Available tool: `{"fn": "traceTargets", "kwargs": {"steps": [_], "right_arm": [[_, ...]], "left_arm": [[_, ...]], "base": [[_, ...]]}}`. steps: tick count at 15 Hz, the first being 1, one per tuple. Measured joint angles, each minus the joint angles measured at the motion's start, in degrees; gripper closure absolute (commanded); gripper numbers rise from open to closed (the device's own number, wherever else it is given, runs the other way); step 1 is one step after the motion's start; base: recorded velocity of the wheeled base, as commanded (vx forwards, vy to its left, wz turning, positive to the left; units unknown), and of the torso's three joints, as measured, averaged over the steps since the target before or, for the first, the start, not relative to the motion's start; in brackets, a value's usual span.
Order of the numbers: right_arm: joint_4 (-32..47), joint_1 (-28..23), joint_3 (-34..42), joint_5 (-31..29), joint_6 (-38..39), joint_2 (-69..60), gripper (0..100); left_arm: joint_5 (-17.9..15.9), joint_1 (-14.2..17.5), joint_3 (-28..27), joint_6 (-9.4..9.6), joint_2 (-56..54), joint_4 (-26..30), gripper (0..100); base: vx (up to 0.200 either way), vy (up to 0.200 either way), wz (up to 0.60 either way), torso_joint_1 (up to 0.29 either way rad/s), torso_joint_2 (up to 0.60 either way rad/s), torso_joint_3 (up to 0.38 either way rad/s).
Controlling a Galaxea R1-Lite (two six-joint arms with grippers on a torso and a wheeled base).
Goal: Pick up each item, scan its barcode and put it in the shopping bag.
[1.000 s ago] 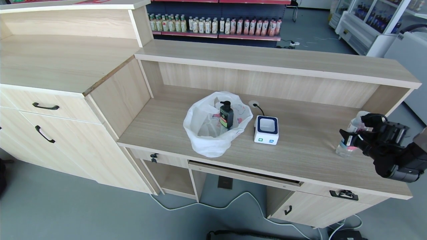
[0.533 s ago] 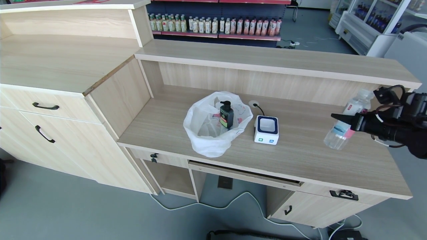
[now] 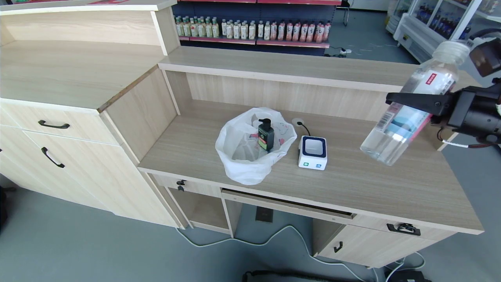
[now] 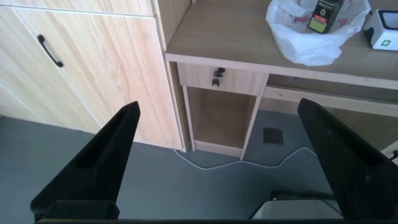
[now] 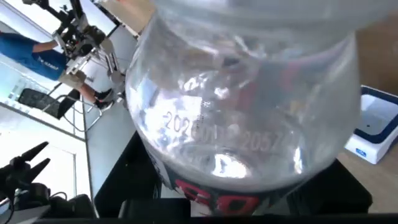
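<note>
Tilting bottle (image 3: 393, 133): a clear plastic water bottle with a white cap hangs in the air above the right part of the tabletop (image 3: 352, 184). Its cap points up and to the right, and its base points down towards the scanner side. A label in red and blue wraps its middle, with a barcode on the edge facing left. The right wrist view looks along the see-through body (image 5: 249, 106).
Right claw (image 3: 399, 103): clamped across the labelled middle of the bottle. One black finger lies over the front of the label and the other is hidden behind the bottle.
Scanner (image 3: 312, 152): a small white box with a dark blue rim. It sits on the tabletop left of the bottle's base and clear of it, also seen at (image 4: 385, 28) and (image 5: 373, 130).
Shopping bag (image 3: 242, 160): a white plastic bag standing open just left of the scanner, also at (image 4: 305, 43). A dark pump bottle (image 3: 265, 136) stands upright inside it.
Left claw (image 4: 219, 106): spread wide with nothing between its fingers. It hangs high over the grey floor (image 4: 186, 186), in front of the cabinet at the tabletop's left end.
Drinks shelf (image 3: 250, 29): rows of bottles stand beyond the counter's upper ledge (image 3: 313, 66).
</note>
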Motion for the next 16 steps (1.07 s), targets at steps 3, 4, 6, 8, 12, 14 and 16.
{"fn": "traceTargets", "kwargs": {"steps": [3,4,6,8,12,14,16], "right_arm": [[0.7,8.1,4.1,0.2,1.8,-8.1,100],[0.8,10.3,5.0,0.3,2.6,-10.4,100],[0.9,13.2,6.8,0.2,3.0,-14.0,100],[1.5,15.6,7.7,0.2,3.5,-17.0,100],[3.9,18.8,8.0,1.3,5.1,-21.3,100],[4.2,19.8,7.9,2.3,5.4,-22.5,100],[5.5,21.1,7.8,3.0,6.4,-23.5,100]], "left_arm": [[0.0,0.0,0.0,0.0,0.0,0.0,0],[0.0,0.0,0.0,0.0,0.0,0.0,0],[0.0,0.0,0.0,0.0,0.0,0.0,0],[0.0,0.0,0.0,0.0,0.0,0.0,0],[0.0,0.0,0.0,0.0,0.0,0.0,0],[0.0,0.0,0.0,0.0,0.0,0.0,0],[0.0,0.0,0.0,0.0,0.0,0.0,0]], "base": [[0.0,0.0,0.0,0.0,0.0,0.0],[0.0,0.0,0.0,0.0,0.0,0.0],[0.0,0.0,0.0,0.0,0.0,0.0],[0.0,0.0,0.0,0.0,0.0,0.0],[0.0,0.0,0.0,0.0,0.0,0.0],[0.0,0.0,0.0,0.0,0.0,0.0],[0.0,0.0,0.0,0.0,0.0,0.0]]}}
